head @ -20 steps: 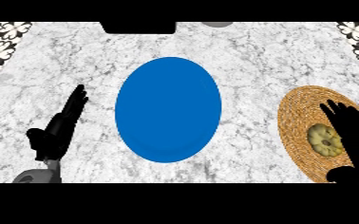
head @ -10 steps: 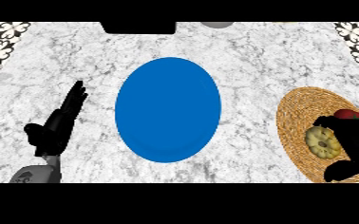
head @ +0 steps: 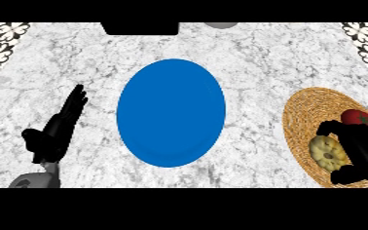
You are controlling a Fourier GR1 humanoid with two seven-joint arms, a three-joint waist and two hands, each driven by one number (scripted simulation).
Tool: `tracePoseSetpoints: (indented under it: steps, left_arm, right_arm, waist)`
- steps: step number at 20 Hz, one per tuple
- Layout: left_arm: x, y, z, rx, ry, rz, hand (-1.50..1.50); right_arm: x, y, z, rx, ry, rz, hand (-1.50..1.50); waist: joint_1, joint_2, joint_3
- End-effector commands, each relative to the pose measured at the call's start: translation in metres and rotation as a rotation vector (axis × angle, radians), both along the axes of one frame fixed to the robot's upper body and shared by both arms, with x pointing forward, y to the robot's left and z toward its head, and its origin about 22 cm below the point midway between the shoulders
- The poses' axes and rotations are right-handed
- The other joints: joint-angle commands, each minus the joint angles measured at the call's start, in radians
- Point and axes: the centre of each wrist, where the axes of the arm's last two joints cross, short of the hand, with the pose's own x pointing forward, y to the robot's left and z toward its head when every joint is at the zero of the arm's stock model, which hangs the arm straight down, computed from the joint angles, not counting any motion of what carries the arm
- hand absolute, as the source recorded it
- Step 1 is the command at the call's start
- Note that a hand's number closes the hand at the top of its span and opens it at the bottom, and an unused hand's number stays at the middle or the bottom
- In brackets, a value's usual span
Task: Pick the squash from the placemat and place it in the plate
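A pale yellow squash (head: 326,150) lies on the round woven placemat (head: 305,112) at the right edge of the head view. My right hand (head: 354,143) comes in from the right and curls round the squash, fingers on its far side and thumb on its near side. The hand hides the squash's right part. A blue plate (head: 171,112) sits in the middle of the marble counter with nothing on it, to the left of the placemat. My left hand (head: 59,129) rests open at the left, fingers straight and pointing away.
A red round thing (head: 356,116) shows at the placemat's right edge, just beyond my right hand. A dark block (head: 139,28) and a grey round object (head: 221,24) sit at the counter's far edge. Patterned surfaces (head: 10,33) mark the far corners.
My right hand has gone from flat above the squash to curled round it, uncovering the squash and the red thing. The left hand has barely shifted.
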Motion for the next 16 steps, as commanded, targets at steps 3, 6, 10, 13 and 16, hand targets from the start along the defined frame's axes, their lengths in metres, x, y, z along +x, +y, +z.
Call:
tracePoseSetpoints:
  steps: [3, 6, 10, 13, 16]
  left_arm:
    - [0.004, -0.009, -0.006, 0.006, -0.006, -0.007, 0.0]
    - [-0.016, 0.003, -0.011, 0.002, 0.018, -0.004, 0.0]
    - [-0.006, -0.017, -0.006, -0.018, 0.01, 0.003, 0.0]
    - [0.003, 0.002, 0.008, 0.009, 0.002, 0.003, 0.0]
    - [0.0, 0.011, -0.01, 0.001, -0.006, 0.013, 0.0]
  right_arm:
    - [-0.006, 0.02, 0.0, 0.267, 0.05, -0.127, 1.5]
    - [-0.02, 0.031, 0.03, 0.319, 0.027, -0.072, 1.5]
    - [-0.044, 0.066, 0.075, 0.331, -0.063, -0.038, 1.5]
    - [-0.059, 0.067, 0.105, 0.341, -0.146, -0.016, 1.5]
    - [-0.046, 0.071, 0.111, 0.418, -0.298, 0.023, 1.5]
  waist:
    - [-0.006, 0.006, 0.014]
    - [0.001, 0.004, 0.014]
    - [-0.001, 0.004, 0.015]
    - [-0.003, 0.004, 0.015]
    - [0.0, 0.007, 0.015]
